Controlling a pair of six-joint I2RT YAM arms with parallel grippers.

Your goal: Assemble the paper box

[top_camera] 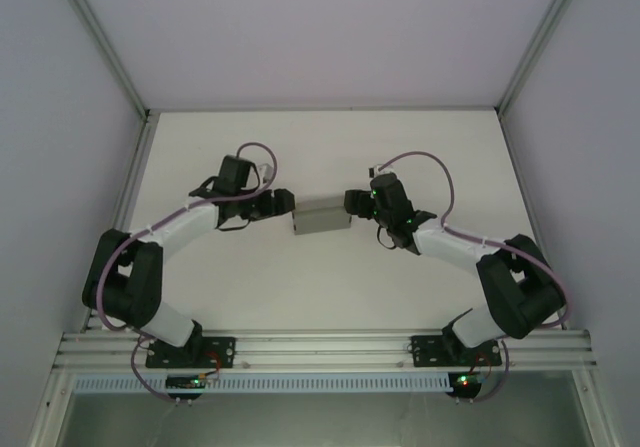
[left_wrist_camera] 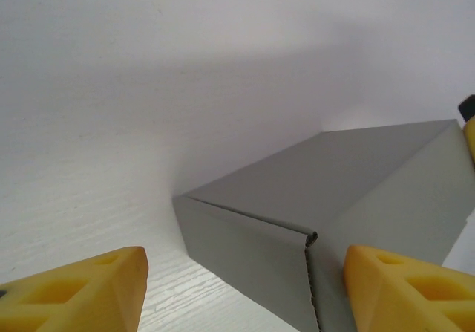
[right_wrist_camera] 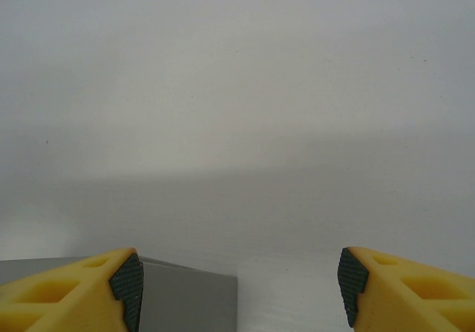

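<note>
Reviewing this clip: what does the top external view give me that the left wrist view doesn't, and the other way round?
Top external: both arms, with the left gripper and right gripper flanking the paper box at mid-table, and the box's whole outline. Left wrist: the box's folded corner seam close up, between yellow fingers standing apart. Both: the grey box resting on the white table.

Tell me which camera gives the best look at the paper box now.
The left wrist view: the paper box sits close, showing its top, two walls and a corner seam. Top external shows the whole box but small; the right wrist view catches one grey corner.
</note>
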